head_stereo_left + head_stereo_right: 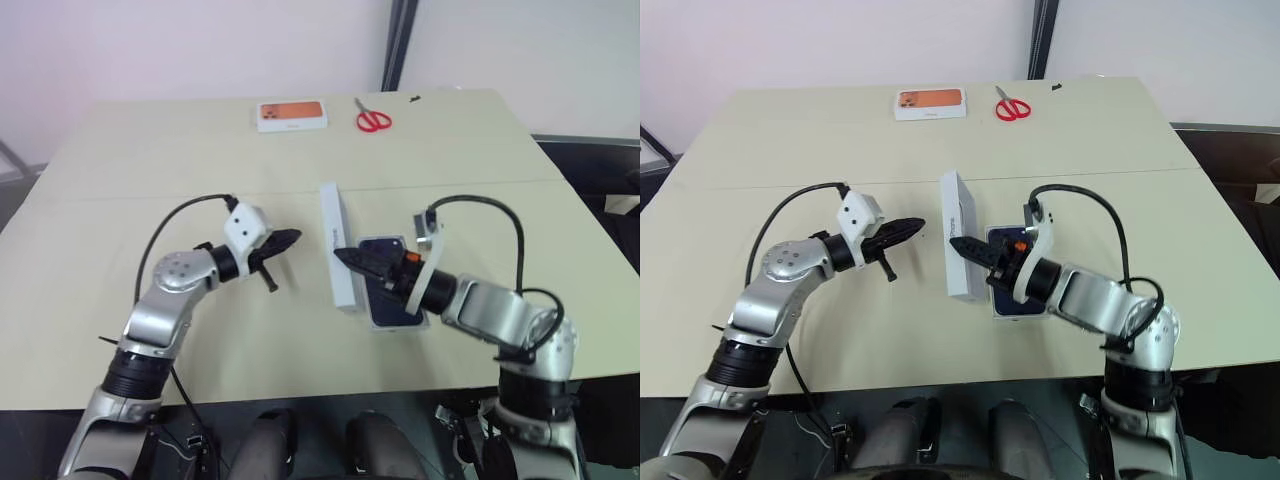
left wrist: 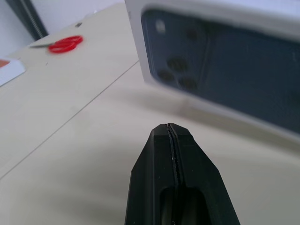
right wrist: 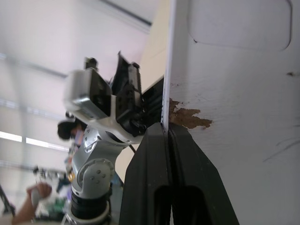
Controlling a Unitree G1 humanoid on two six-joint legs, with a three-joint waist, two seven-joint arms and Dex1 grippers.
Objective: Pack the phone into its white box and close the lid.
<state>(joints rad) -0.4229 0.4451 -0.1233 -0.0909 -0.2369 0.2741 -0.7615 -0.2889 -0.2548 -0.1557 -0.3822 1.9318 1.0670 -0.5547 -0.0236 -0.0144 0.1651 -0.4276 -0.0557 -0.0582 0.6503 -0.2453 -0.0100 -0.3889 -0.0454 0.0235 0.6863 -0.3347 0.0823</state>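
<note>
Left eye view: the right gripper [image 1: 345, 255], fingers pressed together on the edge of the white printed cardboard lid [image 1: 336, 246], holds it on edge beside the dark navy-blue phone [image 1: 390, 290] lying in its shallow white box [image 1: 425, 322]. The left gripper [image 1: 290, 238] hovers closed and empty near the lid's printed face. The closing step looks to be in hand; next the lid needs tipping flat and squaring over the box.

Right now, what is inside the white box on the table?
The dark blue phone lies in the white box. The right gripper, holding the lid upright, covers part of it.
</note>
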